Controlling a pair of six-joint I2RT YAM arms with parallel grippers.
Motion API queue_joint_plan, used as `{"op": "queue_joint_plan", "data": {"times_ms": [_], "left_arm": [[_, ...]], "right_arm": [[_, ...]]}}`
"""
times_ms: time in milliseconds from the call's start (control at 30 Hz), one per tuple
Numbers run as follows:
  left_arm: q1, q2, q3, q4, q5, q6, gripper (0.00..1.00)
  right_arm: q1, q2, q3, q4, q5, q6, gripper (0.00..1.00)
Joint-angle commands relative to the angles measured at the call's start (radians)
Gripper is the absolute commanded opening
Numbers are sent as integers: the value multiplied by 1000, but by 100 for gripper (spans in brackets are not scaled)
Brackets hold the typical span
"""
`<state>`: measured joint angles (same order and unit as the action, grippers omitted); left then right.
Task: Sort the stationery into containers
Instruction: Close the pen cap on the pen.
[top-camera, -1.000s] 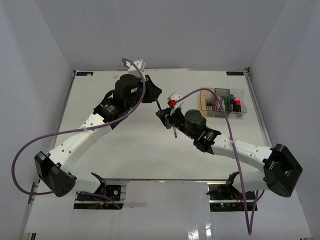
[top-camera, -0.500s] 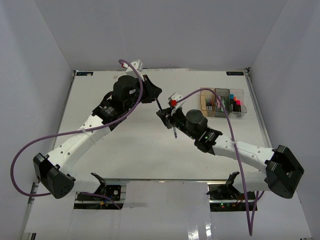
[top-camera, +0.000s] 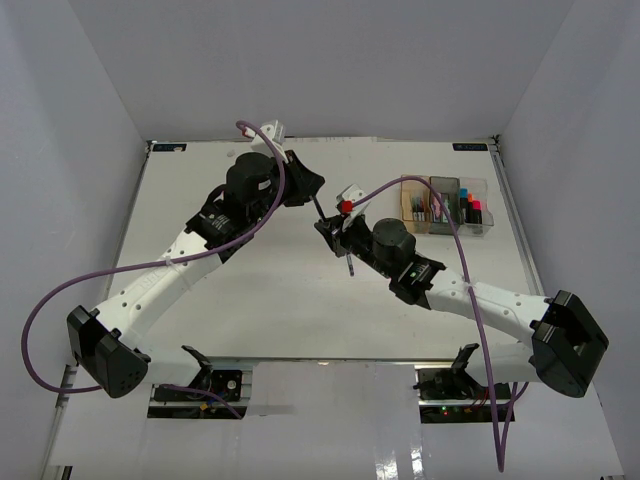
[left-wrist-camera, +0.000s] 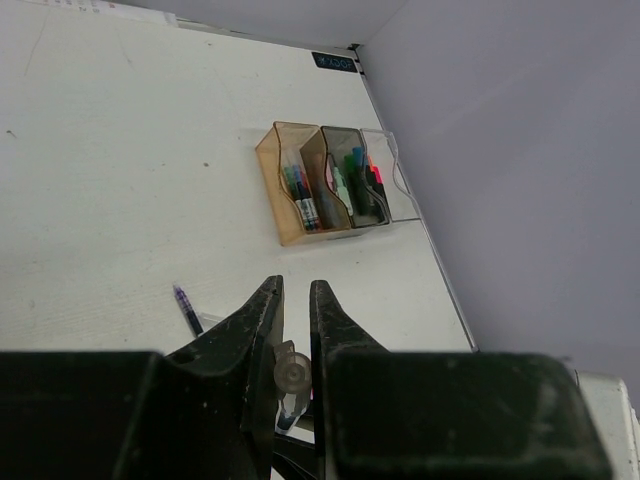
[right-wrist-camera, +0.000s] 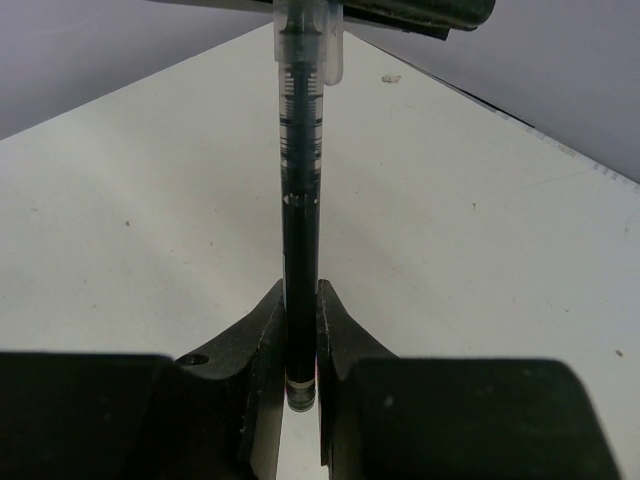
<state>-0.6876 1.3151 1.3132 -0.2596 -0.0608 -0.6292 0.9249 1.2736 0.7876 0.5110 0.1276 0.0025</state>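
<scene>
A thin dark pen (right-wrist-camera: 300, 200) with a clear cap stands between my two grippers. My right gripper (right-wrist-camera: 300, 290) is shut on its lower end. My left gripper (left-wrist-camera: 293, 292) is shut on the clear cap end (left-wrist-camera: 292, 375); it also shows at the top of the right wrist view (right-wrist-camera: 400, 10). In the top view the left gripper (top-camera: 310, 195) and right gripper (top-camera: 328, 228) meet over the table's middle, above the surface. The amber bin (left-wrist-camera: 275, 170), grey bin (left-wrist-camera: 335, 150) and clear bin (left-wrist-camera: 395, 175) stand in a row at the far right (top-camera: 442, 188), holding several pens and markers.
A purple pen (left-wrist-camera: 187, 308) lies on the white table just below the right gripper (top-camera: 350, 263). Purple cables loop over both arms. Grey walls close the table at back and sides.
Both arms have shifted only slightly. The dark pen stays held between the two grippers.
</scene>
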Motion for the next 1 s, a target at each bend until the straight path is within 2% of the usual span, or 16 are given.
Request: {"op": "queue_joint_plan", "data": {"times_ms": [0, 967], "left_arm": [[-18, -4, -42, -75, 96, -33, 2], [-43, 10, -141, -1, 122, -86, 0]], "right_arm": [[2, -54, 91, 184, -25, -38, 8], [-6, -57, 174, 239, -29, -65, 8]]}}
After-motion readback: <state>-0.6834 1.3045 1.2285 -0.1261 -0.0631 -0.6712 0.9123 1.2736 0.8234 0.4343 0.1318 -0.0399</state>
